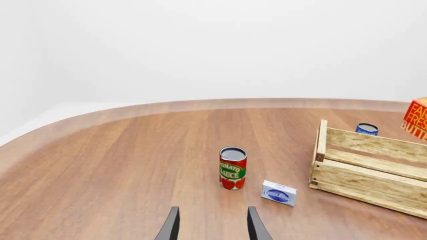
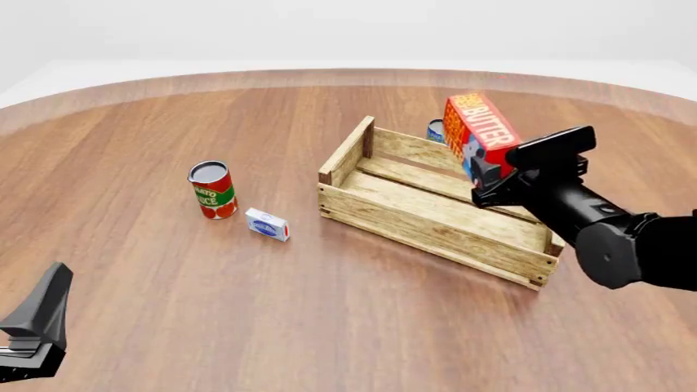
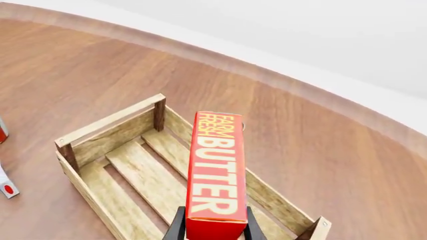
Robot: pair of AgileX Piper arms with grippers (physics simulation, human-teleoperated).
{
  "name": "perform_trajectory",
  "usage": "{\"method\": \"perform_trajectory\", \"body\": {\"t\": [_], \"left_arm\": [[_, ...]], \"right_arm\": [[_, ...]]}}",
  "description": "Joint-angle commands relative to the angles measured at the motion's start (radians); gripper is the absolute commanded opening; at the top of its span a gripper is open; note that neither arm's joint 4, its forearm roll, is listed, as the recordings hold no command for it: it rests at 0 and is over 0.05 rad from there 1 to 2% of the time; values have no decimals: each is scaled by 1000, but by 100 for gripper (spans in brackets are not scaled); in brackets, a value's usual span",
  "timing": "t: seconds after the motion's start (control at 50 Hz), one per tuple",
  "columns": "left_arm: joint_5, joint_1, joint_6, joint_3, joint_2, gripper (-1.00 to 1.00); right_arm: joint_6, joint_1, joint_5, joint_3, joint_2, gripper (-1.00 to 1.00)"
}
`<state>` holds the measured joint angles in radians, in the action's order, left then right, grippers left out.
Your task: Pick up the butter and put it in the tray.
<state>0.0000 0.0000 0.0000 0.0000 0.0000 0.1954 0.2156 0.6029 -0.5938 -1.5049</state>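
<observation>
My right fingers are closed on one end of the butter, one finger on each long side, and I hold the carton clear of the desk, tilted, over the right-hand part of the tray. In the right wrist view the butter runs away from me with its white lettering up, and the slatted floor of the tray lies open below it, so the carton is above the tray and not resting in it. The tray sits near the middle of the desk, a little toward the right edge, turned at an angle, with its taller end boards at the near-right and far-left ends. Just behind the tray, toward the far edge, a small blue can peeks out over the slats, partly hidden by the butter in the front view. Left of the tray stands a tomato sauce can, upright, and just beside it, between the can and the tray, lies a small white-and-blue box, apart from both. My left fingers are spread apart with nothing between them, low by the near-left corner of the desk, well away from the can and the box.
</observation>
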Motion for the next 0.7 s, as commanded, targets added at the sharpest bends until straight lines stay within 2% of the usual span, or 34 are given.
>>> {"method": "perform_trajectory", "body": {"t": [0.02, 0.7], "left_arm": [[0, 0, 0, 0, 0, 100], [0, 0, 0, 0, 0, 100]], "right_arm": [[-17, 3, 20, -34, -36, -100], [-35, 8, 58, -61, -134, -100]]}}
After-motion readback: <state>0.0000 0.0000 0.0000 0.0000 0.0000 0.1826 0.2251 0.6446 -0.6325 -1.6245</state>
